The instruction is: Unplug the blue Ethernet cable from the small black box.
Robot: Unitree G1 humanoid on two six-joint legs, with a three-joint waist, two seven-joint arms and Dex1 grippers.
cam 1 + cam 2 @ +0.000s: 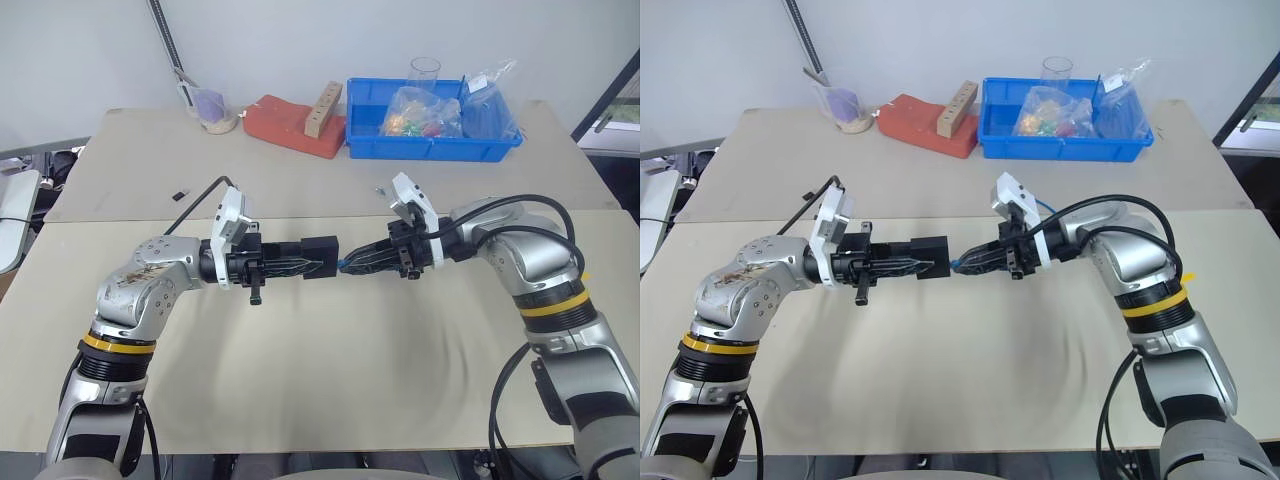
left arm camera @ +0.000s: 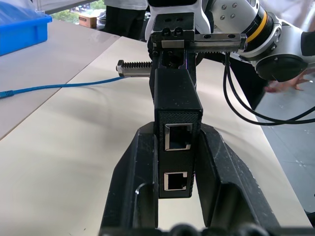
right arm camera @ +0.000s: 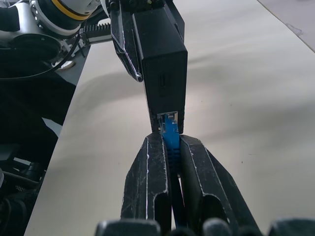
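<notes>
The small black box (image 1: 320, 255) hangs in the air over the middle of the table, with my left gripper (image 1: 300, 262) shut on its sides. Two empty ports show on the box (image 2: 177, 113) face that looks toward the left wrist. From the opposite side my right gripper (image 1: 350, 264) meets it, shut on the blue Ethernet cable (image 3: 171, 135) just behind its plug. The plug sits in the port of the box (image 3: 165, 69). The rest of the blue cable (image 2: 59, 87) trails away across the table.
A blue bin (image 1: 430, 145) with bags stands at the back right, and a red object (image 1: 295, 125) with a wooden block (image 1: 322, 108) beside it. A tiny black clip (image 1: 181, 192) lies at back left. Two tables meet at a seam (image 1: 120, 222).
</notes>
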